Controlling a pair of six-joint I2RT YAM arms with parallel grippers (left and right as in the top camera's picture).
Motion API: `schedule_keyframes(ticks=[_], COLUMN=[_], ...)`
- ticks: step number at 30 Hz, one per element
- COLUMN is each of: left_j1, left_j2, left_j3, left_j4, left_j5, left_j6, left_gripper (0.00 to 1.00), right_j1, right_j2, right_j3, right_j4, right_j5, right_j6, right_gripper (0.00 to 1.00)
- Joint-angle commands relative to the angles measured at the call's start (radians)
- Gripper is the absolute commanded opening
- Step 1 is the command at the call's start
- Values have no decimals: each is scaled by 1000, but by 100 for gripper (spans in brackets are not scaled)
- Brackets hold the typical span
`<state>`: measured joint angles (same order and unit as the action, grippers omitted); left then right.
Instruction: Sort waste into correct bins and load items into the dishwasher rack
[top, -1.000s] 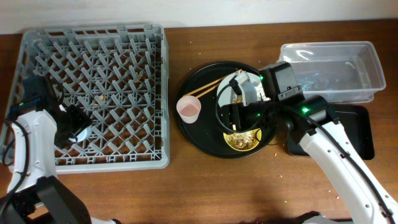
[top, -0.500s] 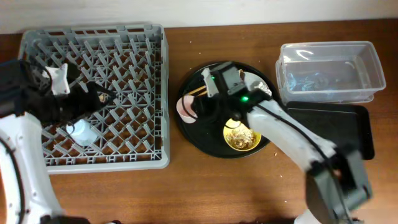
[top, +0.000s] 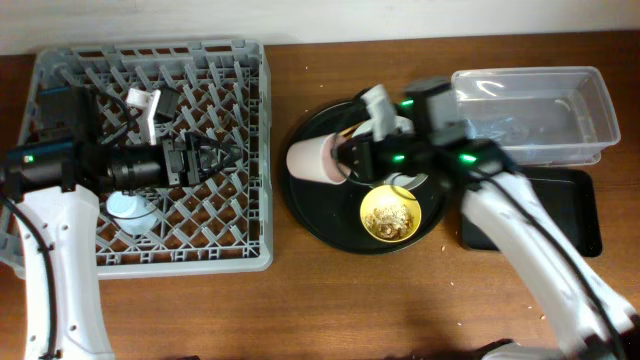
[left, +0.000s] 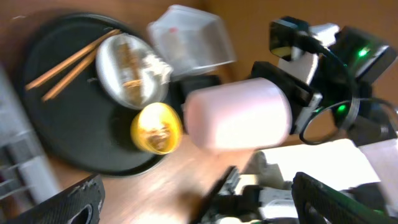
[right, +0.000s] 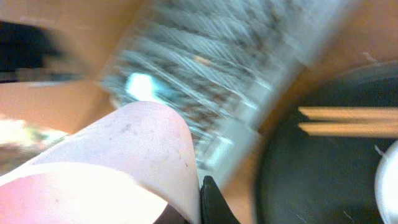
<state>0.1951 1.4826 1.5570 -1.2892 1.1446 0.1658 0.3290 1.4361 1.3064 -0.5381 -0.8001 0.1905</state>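
Pale pink plastic fills your right fingers (top: 352, 160). They are clamped on the pink cup (top: 308, 160), which lies on its side and seems to be lifted off the round black tray (top: 300, 205) beneath them. The yellow bowl (top: 390, 215) sits just behind the fingers, and the dishwasher rack (top: 250, 255) lies out beyond the fingertips.

To finish this step well, carry the cup level to your left hand. Then roll that wrist so the mouth faces down and lower it over free pegs. Keep clear of the light blue cup (top: 130, 210) already standing there. Your left fingers (left: 78, 199) are spread wide with nothing between them.

Only the left wrist view faces the grip, with dark fingers closed on one end of the cup. It also shows the chopsticks (left: 74, 62) and the plate (left: 127, 68) behind it. The right wrist view is blurred and shows the cup wall against the grey lattice, and part of the black tray with the chopsticks. Only the overhead view shows how much of the rack the left arm covers.
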Motion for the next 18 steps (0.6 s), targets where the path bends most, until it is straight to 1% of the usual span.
schedule_keyframes(ticks=[1,2,5,7,9,10,11,12,14,15,17,18], left_j1=[-50,-81,-175,-241,-297,-326,-350,-370,-377,-377,-377,-377], left_j2=[-8,-8,-8,-8,-8,-8,-8,-8,-8,-8,-8,-8], left_j3=[14,14,14,15,15,15,15,15,15,15,15,15], left_j4=[17,25,45,55,58,58,58,59,63,63,63,63], left_j5=[269,313,423,429,429,429,426,422,419,419,419,411], left_j6=[20,20,20,20,20,20,20,20,20,20,20,20], left_gripper=[98,98,98,96,89,82,79,79,71,63,62,55], right_j1=[-9,-8,-8,-8,-8,-9,-8,-9,-8,-8,-8,-8], right_j2=[-45,-42,-40,-40,-40,-40,-40,-40,-40,-40,-40,-40], right_j3=[9,9,9,9,9,9,9,9,9,9,9,9], right_j4=[32,56,80,130,166,191,220,243,251,251,252,251], right_j5=[-348,-417,-431,-475,-471,-472,-471,-462,-434,-433,-419,-419], right_j6=[-64,-63,-63,-63,-51,-51,-34,-5,9,9,10,10], right_gripper=[4,4,4,4,4,4,4,4,4,4,4,4])
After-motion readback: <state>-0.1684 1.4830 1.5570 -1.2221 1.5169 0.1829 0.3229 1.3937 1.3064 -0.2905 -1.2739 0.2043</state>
